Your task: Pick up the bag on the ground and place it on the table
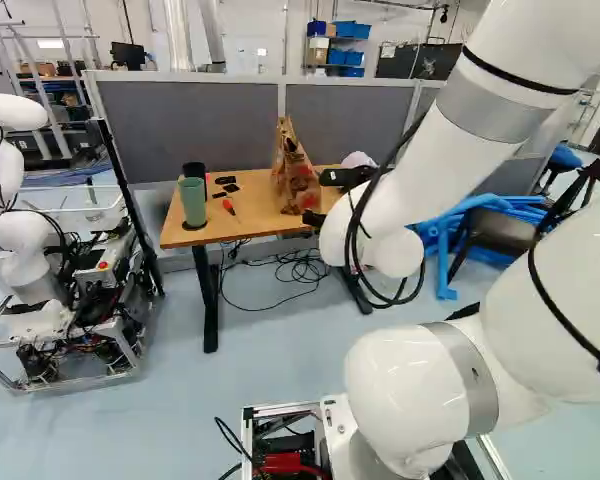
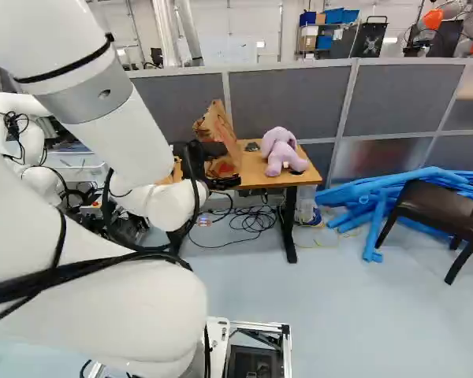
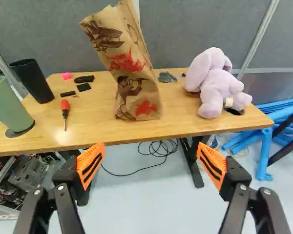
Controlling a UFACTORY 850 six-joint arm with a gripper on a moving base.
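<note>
Bag point(image 3: 132, 83): brown paper, printed with dark and red figures. It stands on the table point(image 3: 180, 114), directly ahead of the jaws and centred roughly on the gap between them; its upper part leans to the left.

Gripper point(image 1: 313, 198): jaws set wide apart, nothing clamped. In the wrist view, the orange pads point(image 3: 91, 165) of the gripper point(image 3: 150, 157) face each other across the gap, short of the table's near edge and apart from the bag.

Ahead and left of the jaws: a screwdriver point(image 3: 65, 108) with a red handle lies on the table near the bag. Farther left are a green cup point(image 3: 9, 105) and a black cup point(image 3: 33, 80), both upright. Small dark items point(image 3: 84, 79) lie beyond the screwdriver.

Ahead and right of the jaws: a lilac soft toy point(image 3: 216, 90) sits on the table, apart from the bag.

Beyond the jaws, below table level: a black cable point(image 3: 122, 175) is looped on the floor. Well to the right of the jaws are blue tubes point(image 2: 370, 197) and a chair point(image 2: 437, 206). Behind the table stands a grey partition point(image 3: 200, 24).
</note>
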